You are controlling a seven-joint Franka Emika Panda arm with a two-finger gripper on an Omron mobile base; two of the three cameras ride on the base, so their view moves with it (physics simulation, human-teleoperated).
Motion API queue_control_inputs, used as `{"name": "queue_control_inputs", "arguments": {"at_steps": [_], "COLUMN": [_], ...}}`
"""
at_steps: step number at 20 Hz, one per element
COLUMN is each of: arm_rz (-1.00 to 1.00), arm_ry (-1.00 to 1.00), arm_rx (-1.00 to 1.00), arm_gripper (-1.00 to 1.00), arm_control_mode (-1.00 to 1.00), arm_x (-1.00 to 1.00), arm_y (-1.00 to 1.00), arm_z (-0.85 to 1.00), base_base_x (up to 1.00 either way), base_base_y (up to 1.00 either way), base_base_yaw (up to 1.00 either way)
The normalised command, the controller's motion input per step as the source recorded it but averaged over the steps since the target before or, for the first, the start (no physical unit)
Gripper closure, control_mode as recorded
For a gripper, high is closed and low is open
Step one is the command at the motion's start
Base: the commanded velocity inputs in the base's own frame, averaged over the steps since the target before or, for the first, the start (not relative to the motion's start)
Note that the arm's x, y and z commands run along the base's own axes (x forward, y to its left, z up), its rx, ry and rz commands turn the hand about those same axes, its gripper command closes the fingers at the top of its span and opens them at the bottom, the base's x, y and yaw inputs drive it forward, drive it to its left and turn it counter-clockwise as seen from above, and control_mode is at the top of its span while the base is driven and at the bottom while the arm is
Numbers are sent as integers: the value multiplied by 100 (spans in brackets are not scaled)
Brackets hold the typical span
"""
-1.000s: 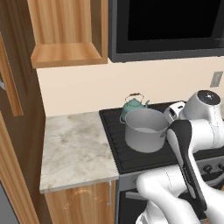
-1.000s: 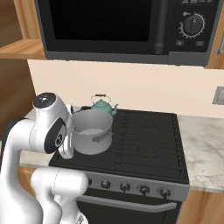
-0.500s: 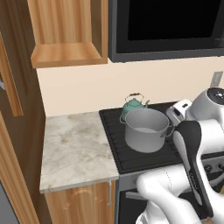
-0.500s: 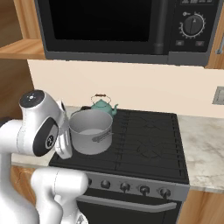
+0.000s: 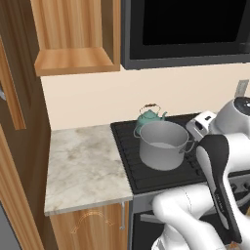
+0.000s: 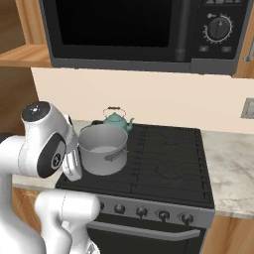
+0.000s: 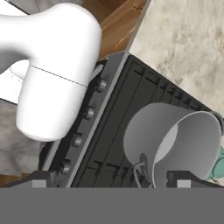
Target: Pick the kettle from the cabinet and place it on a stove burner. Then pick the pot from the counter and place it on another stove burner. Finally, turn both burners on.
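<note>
The grey pot point(image 5: 163, 144) point(image 6: 103, 149) stands on the front left stove burner point(image 6: 163, 171). Right behind it, on the back left burner, sits the teal kettle point(image 5: 149, 116) point(image 6: 117, 119). In the hand view my gripper point(image 7: 111, 180) is open, its fingertips point(image 7: 40, 177) wide apart over the stove's front edge with nothing between them. The pot point(image 7: 175, 142) lies below, by the right fingertip, and a sliver of kettle point(image 7: 217, 165) peeks past it. The wall cabinet point(image 5: 73, 34) hangs open above the counter point(image 5: 83, 163).
A row of round knobs point(image 6: 141, 212) point(image 7: 89, 113) runs along the stove's front. A black microwave point(image 6: 139, 30) hangs over the cooktop. The right-hand burners point(image 6: 171, 141) are bare. My white arm point(image 5: 219, 171) rises in front of the stove.
My arm has drawn back a little from the pot, with the elbow swinging outward. The gripper stays open. Pot and kettle have not moved.
</note>
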Motion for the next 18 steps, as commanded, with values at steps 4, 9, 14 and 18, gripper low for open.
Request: {"name": "queue_control_inputs", "arguments": {"at_steps": [4, 9, 14, 18], "arm_rz": [0, 0, 0, 0], "arm_ry": [-3, 0, 0, 0], "arm_rx": [0, 0, 0, 0], "arm_gripper": [-100, -100, -100, -100], "arm_control_mode": [100, 100, 100, 100], "arm_x": [-13, 0, 0, 0], "arm_y": [0, 0, 0, 0], "arm_z": [0, 0, 0, 0], "base_base_x": [-19, -43, -18, -1], "base_base_y": [0, -1, -20, -43], "base_base_yaw": [0, -1, -3, -6]}}
